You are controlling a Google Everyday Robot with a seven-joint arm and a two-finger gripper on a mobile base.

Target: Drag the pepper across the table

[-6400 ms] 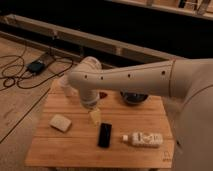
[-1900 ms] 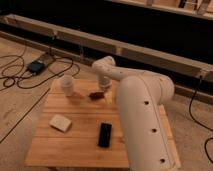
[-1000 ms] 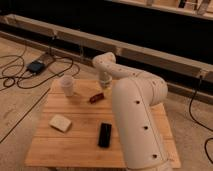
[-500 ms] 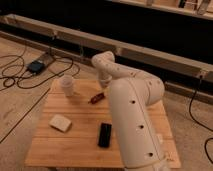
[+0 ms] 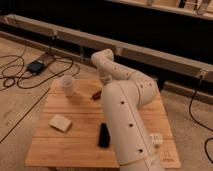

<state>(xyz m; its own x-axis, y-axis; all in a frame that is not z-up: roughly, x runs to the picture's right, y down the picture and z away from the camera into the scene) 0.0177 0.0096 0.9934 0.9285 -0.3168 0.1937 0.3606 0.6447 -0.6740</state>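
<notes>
The pepper (image 5: 95,94) is a small dark red, elongated thing lying on the far middle of the light wooden slatted table (image 5: 75,150). My white arm rises from the front right, bends back over the table's far edge and comes down beside the pepper. The gripper (image 5: 104,86) is at the pepper's right end, low over the tabletop and mostly hidden by the arm's own links. I cannot tell whether it touches the pepper.
A white cup (image 5: 66,84) stands left of the pepper near the far left corner. A pale block (image 5: 60,122) lies front left. A black phone (image 5: 104,135) lies front middle beside the arm. A white bottle (image 5: 156,140) shows partly behind the arm. Cables (image 5: 20,75) run over the floor at left.
The arm has swung from over the table's middle to the far edge, uncovering the pepper. Over the last second the pepper and the gripper have shifted a little toward the far edge.
</notes>
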